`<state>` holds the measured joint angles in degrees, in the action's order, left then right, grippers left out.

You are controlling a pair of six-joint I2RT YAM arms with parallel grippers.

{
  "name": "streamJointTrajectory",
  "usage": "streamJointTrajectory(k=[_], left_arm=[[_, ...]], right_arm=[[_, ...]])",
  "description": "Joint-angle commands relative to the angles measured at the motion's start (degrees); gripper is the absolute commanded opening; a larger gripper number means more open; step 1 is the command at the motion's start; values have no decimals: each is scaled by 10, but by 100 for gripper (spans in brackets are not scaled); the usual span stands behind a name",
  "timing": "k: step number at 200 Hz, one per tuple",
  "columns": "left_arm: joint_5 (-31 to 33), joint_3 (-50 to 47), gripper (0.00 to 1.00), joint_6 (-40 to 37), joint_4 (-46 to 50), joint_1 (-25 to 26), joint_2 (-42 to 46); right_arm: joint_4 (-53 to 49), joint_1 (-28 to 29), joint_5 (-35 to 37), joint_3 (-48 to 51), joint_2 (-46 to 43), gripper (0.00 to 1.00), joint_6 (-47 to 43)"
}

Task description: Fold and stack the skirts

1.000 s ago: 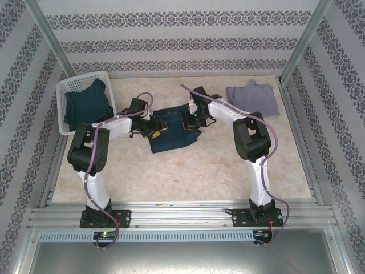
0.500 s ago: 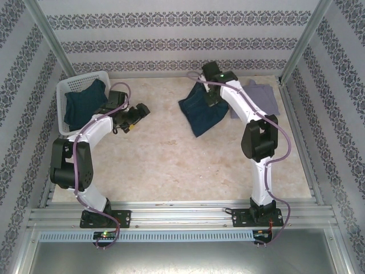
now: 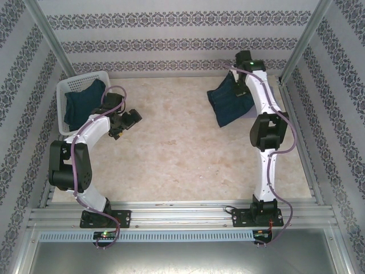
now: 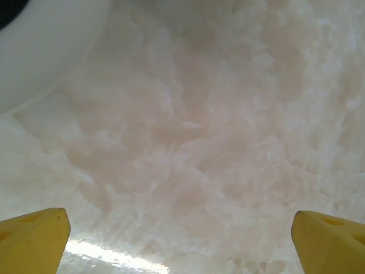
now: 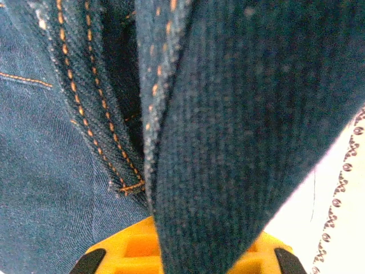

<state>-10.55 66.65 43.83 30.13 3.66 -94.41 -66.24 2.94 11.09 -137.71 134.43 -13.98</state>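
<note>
The first skirt (image 3: 228,103) is clamped in the right gripper (image 3: 240,80) and is draped below it and to its left, over the table (image 3: 171,154). Well apart, the left gripper (image 3: 130,121) is held above bare table. Just left of it a basket (image 3: 82,77) is set, with the second skirt (image 3: 85,105) laid inside.

top external: high, looking down over worktop (image 3: 171,165)
left wrist: close above worktop (shared)
right wrist: against denim skirt (image 5: 239,142)

bright even light; left wrist view hazy w/ glare streak on table (image 4: 188,142); denim skirt (image 5: 57,171) close-up soft.
</note>
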Motion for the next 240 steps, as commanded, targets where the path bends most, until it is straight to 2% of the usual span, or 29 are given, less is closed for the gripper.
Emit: streamJointTrajectory(k=[1,23,49,94,126,149,190,219,240], left_arm=[[34,13,100,5,51,-4,24],[48,11,100,8,62,-4,37],[57,3,100,15,65,-4,52],[68,-3,100,15,89,-4,72],[83,-13,100,16,92,-5,92],[85,-13,100,14,97,-4,98],[92,-11,100,12,105,-5,104],[93,-4,100,9,113,-4,99],[91,0,100,11,117,-4,97]], right_arm=[[22,-23,-57,-47,11,0,-23],[9,-40,-73,-87,30,0,-20],[24,-66,-104,-90,32,0,-17],[12,-115,-275,-108,31,0,-34],[28,-118,-308,-110,7,0,-6],[31,-130,-362,-136,2,0,5],[-7,-163,-386,-142,24,0,-24],[-13,-186,-378,-139,53,0,-52],[-4,-200,-326,-141,87,0,-67]])
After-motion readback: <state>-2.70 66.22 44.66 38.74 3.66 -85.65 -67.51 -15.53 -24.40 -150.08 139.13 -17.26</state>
